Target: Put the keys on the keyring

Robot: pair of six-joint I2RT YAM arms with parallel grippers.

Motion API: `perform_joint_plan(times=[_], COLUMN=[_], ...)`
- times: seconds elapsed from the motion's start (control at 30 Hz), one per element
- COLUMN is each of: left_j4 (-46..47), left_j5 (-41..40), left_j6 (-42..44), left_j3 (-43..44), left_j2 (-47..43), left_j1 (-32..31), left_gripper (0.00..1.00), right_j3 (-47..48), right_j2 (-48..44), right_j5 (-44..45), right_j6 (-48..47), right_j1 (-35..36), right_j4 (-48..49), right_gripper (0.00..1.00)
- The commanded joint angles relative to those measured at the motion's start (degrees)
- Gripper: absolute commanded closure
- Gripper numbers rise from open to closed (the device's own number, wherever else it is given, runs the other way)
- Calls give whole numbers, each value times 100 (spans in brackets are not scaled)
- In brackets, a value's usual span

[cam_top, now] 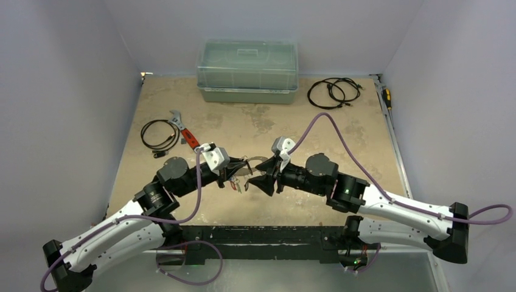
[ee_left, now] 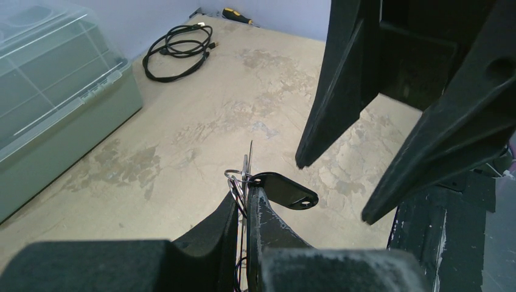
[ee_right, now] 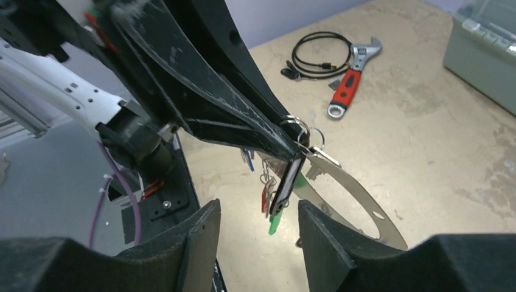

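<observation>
Left gripper [ee_left: 246, 193] tight on keyring [ee_right: 359, 198]

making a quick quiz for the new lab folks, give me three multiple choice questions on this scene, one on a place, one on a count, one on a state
1. Where does the wrench lie?
A. in the bin
B. on the left, beside a black cable
C. under a screwdriver

2. How many black cables lie coiled?
A. one
B. two
C. four

3. The right gripper is:
A. open
B. shut on a key
C. shut on the wrench

Answers:
1 B: the top view shows it next to that coil.
2 B: one by the wrench, a second cable at the far right.
3 A: its fingers stand apart, gripping nothing.
</observation>
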Motion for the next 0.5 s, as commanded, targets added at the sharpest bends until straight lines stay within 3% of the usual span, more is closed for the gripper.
perform_joint_plan(times=[0.0, 0.47], left_j4=[333, 307], left_j5=[-37, 46], left_j6=[-64, -66], left_j3=[217, 184], left_j2=[-215, -340], left_j1=[-13, -14], left_gripper=[100, 100], right_j3=[-15, 165], right_j2=[154, 569], right_j5=[73, 497], right_j6=[4, 8], right_j1=[7, 7], right_j4=[139, 484], right_gripper=[50, 66])
